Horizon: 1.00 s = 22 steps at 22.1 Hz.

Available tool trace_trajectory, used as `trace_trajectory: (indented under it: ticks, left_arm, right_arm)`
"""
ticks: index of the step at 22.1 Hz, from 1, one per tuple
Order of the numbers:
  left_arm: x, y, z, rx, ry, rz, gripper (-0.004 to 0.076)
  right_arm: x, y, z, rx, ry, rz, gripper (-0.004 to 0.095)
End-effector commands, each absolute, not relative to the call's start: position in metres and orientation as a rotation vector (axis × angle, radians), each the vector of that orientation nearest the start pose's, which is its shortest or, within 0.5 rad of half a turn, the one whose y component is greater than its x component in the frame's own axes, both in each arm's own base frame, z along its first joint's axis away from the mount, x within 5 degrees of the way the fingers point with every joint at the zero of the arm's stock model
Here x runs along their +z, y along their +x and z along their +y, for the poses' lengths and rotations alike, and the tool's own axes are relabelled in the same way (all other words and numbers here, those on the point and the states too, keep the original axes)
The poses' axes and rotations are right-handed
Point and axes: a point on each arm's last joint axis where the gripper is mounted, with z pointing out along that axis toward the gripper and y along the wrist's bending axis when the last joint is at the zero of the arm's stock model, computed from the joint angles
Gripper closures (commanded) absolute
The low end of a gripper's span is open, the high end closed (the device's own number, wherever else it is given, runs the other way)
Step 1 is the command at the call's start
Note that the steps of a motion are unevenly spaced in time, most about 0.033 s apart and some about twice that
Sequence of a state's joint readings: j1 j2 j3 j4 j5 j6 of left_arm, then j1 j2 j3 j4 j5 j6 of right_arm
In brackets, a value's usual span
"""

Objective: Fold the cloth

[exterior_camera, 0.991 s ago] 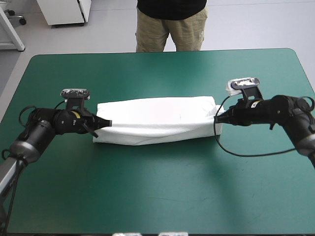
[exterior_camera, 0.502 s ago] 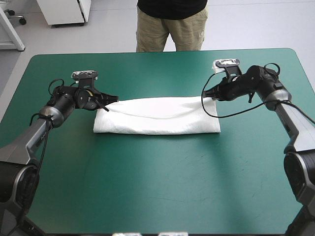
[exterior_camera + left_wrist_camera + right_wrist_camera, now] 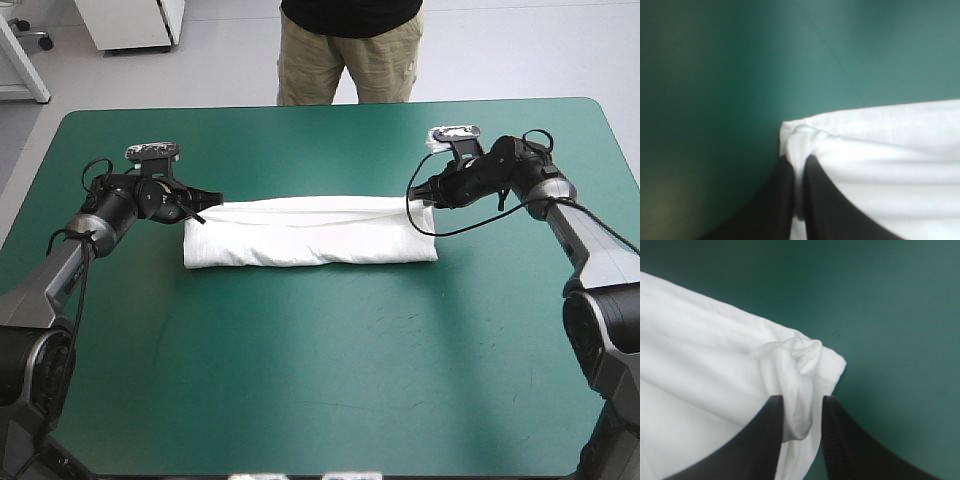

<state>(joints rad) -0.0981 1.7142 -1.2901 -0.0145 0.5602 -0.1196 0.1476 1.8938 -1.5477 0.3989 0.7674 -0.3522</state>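
Note:
The white T-shirt [image 3: 310, 233] lies as a long folded band across the middle of the table, parallel to its far edge. My left gripper [image 3: 208, 203] is at the band's far left corner. In the left wrist view it [image 3: 797, 165] is shut on a bunched pinch of T-shirt [image 3: 880, 150]. My right gripper [image 3: 416, 192] is at the far right corner. In the right wrist view its black fingers [image 3: 802, 412] stand partly open around a crumpled knot of T-shirt [image 3: 705, 360]. Both corners are held up a little way above the teal-green cover.
Bare teal-green cover [image 3: 320, 380] stretches wide on the near side of the T-shirt. A narrower strip lies between the band and the table's far edge [image 3: 320, 104]. Both arms reach in low from the sides.
Both grippers have carried the band's ends toward the far edge and lowered them. The T-shirt is now a narrower, flatter band, shifted slightly left.

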Motion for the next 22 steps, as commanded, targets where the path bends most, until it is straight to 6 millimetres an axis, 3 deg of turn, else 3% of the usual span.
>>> trace_trajectory:
  ticks: [1,2,4,5,7,8,10,12,14,15,18,22]
  left_arm:
    - [0.296,0.377,-0.037,-0.117,-0.018,2.34,0.0549]
    - [0.296,0.377,-0.037,-0.116,-0.018,2.341,0.0376]
    - [0.298,0.376,-0.037,-0.098,-0.004,2.337,0.0148]
    - [0.3,0.376,-0.037,-0.098,-0.004,2.336,0.012]
    - [0.32,0.377,-0.038,-0.107,0.015,2.324,0.0127]
    - [0.327,0.377,-0.039,-0.119,0.024,2.32,0.0132]
    - [0.348,0.374,-0.05,-0.198,0.085,2.294,0.0158]
    - [0.359,0.369,-0.074,-0.323,0.217,2.265,0.0243]
    - [0.356,0.364,-0.104,-0.442,0.338,2.251,0.0482]
    - [0.348,0.363,-0.125,-0.489,0.403,2.257,0.07]
    - [0.328,0.365,-0.15,-0.517,0.489,2.302,0.0727]
    - [0.298,0.371,-0.173,-0.546,0.53,2.377,0.0733]
  right_arm:
    - [0.301,0.414,0.082,0.365,-0.346,2.381,0.0462]
    - [0.308,0.416,0.082,0.352,-0.352,2.365,0.0411]
    - [0.332,0.415,0.08,0.311,-0.365,2.307,0.0408]
    - [0.34,0.414,0.078,0.291,-0.364,2.288,0.0408]
    - [0.382,0.4,0.065,0.222,-0.341,2.214,0.0408]
    - [0.392,0.395,0.06,0.217,-0.326,2.197,0.0409]
    - [0.418,0.375,0.041,0.194,-0.284,2.164,0.0418]
    - [0.441,0.349,0.022,0.183,-0.225,2.157,0.0454]
    - [0.454,0.329,0.012,0.164,-0.204,2.161,0.0563]
    - [0.457,0.32,0.007,0.147,-0.201,2.16,0.0692]
    - [0.455,0.313,0.0,0.129,-0.191,2.168,0.0925]
    - [0.442,0.315,-0.002,0.143,-0.174,2.209,0.0925]
